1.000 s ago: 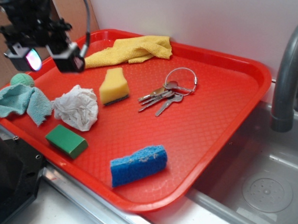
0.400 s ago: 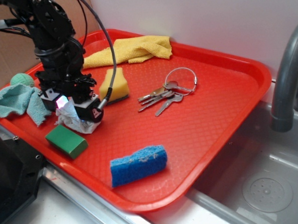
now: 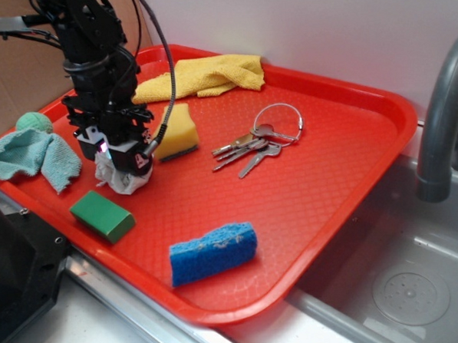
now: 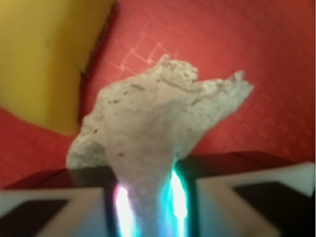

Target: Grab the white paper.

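Two views are given of a single moment. The gripper (image 3: 121, 163) is seen lowered onto the white paper (image 3: 122, 181), with its fingers closed in on the wad; in the wrist view the paper (image 4: 158, 133) is pinched between the two fingers (image 4: 64, 210) so that only a narrow neck of it passes through the gap, the crumpled bulk spreading out beyond the fingertips. The jaws are thus nearly pressed together, kept apart only by the paper. A coloured glow (pink in the exterior view, green-white in the wrist view) is seen at the inner faces of the fingers.

The paper rests on the red tray (image 3: 314, 175), directly under the gripper. A yellow sponge (image 3: 177, 132) lies just beside the gripper on the side towards the tray's far rim, and its edge is seen close to the paper in the wrist view (image 4: 44, 64). A green block (image 3: 102, 215) lies near the gripper on the side towards the tray's near rim. A teal cloth (image 3: 28, 155) lies to the camera-left of the gripper, at the tray's edge. A yellow cloth (image 3: 201, 75) lies beyond the gripper, at the far rim. A bunch of keys (image 3: 258, 143) and a blue sponge (image 3: 214, 253) lie well apart from the gripper. Beside the tray a grey sink basin (image 3: 412, 285) and a faucet (image 3: 441, 114) are seen, with a white wall (image 3: 298, 22) behind.
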### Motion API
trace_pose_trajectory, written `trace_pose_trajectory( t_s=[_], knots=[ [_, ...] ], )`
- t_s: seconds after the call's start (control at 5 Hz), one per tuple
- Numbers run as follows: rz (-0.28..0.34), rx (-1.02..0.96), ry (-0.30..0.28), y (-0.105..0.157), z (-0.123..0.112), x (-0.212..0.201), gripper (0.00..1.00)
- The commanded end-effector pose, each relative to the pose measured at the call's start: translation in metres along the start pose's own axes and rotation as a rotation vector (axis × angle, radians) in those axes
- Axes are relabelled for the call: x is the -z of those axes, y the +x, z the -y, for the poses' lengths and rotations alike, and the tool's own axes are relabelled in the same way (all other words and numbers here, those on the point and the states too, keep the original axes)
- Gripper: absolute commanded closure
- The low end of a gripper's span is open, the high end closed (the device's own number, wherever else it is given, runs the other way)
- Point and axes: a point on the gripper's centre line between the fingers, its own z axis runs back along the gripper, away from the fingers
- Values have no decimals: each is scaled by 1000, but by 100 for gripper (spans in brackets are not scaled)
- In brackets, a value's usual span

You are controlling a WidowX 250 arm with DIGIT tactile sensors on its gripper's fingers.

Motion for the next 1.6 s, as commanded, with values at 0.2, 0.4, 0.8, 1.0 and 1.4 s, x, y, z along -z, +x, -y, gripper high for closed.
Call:
trace_pose_trajectory(
  t_s=[0.2,0.4,0.8,1.0,1.4],
  knots=[
    [144,157,73,0,37,-113,100],
    [202,174,63,-16,41,-162,100],
    [239,162,52,-35,38,-243,100],
    [237,163,87,-35,40,-224,100],
    [331,194,124,-16,53,-187,100]
  ],
)
